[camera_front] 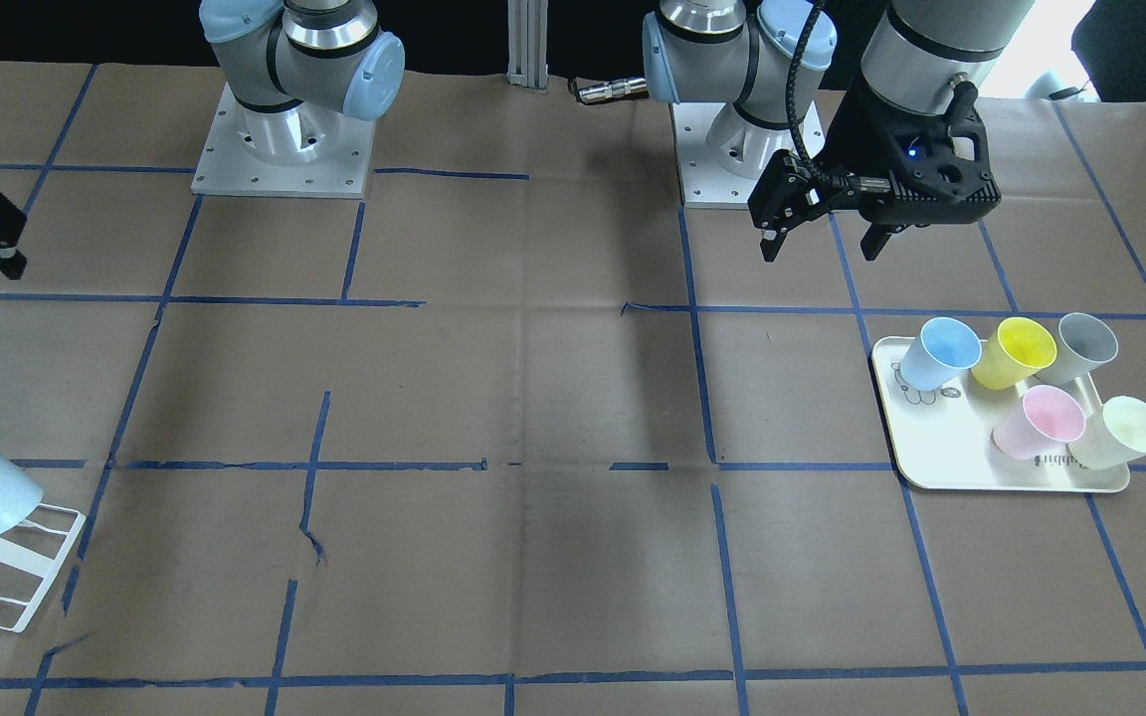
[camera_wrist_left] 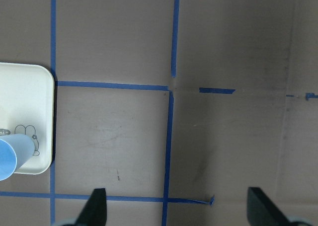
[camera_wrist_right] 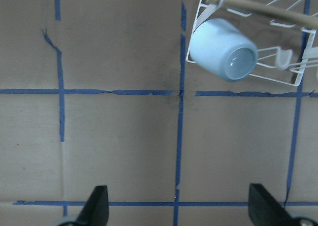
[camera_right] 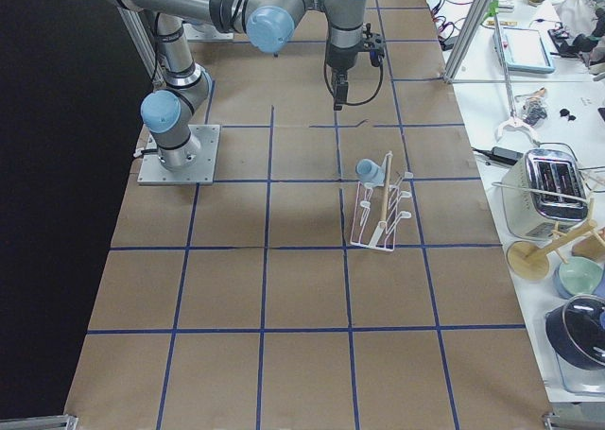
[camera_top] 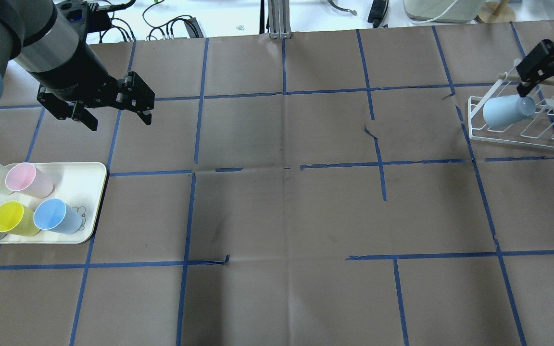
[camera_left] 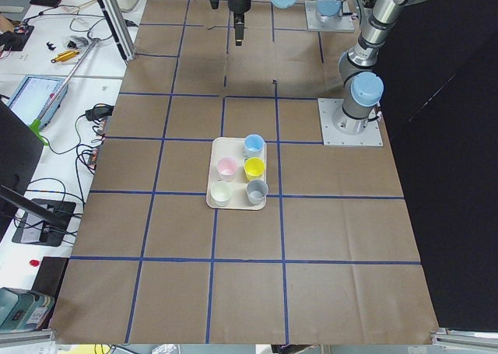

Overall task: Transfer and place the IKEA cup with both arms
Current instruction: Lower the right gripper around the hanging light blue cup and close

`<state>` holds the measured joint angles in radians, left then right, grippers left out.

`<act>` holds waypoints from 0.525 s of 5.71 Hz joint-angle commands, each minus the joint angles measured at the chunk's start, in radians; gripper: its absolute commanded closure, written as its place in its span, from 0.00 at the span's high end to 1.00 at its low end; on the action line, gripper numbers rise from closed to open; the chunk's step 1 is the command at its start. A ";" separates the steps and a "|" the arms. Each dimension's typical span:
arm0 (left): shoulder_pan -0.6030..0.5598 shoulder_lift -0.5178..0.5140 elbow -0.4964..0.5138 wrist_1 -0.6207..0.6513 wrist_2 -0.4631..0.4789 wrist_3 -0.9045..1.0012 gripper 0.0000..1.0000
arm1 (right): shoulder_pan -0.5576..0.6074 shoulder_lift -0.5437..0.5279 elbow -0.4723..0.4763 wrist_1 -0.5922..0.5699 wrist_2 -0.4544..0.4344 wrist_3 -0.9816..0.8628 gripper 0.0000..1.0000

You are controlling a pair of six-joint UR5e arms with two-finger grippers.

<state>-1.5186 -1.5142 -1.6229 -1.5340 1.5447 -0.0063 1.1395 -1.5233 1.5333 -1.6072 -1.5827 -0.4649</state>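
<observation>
We see the table (camera_top: 277, 216) from six cameras. One sits high behind the robot (camera_top: 46, 48), facing forward and down, with the tray (camera_top: 87, 180) at its left edge and the wire rack (camera_top: 539, 120) at its right. Another faces the robot from across the table, steeply down, so tray and rack swap sides. Two distant side cameras look along the table from either end, one nearer the tray, one nearer the rack. Two wrist cameras look straight down from close above, with the left gripper (camera_wrist_left: 178, 208) and right gripper (camera_wrist_right: 179, 206) at the bottom edge. The left one shares the tray's corner with the wider views, the right one the rack.
</observation>
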 commanded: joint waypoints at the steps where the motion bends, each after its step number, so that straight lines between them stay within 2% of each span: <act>1: -0.002 0.000 -0.002 -0.002 0.000 0.002 0.98 | -0.055 0.117 -0.021 -0.164 -0.002 -0.153 1.00; 3: -0.002 0.000 -0.002 -0.002 0.000 0.000 0.98 | -0.076 0.230 -0.048 -0.236 0.007 -0.202 1.00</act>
<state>-1.5194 -1.5139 -1.6243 -1.5346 1.5447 -0.0044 1.0721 -1.3434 1.4937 -1.8063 -1.5810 -0.6505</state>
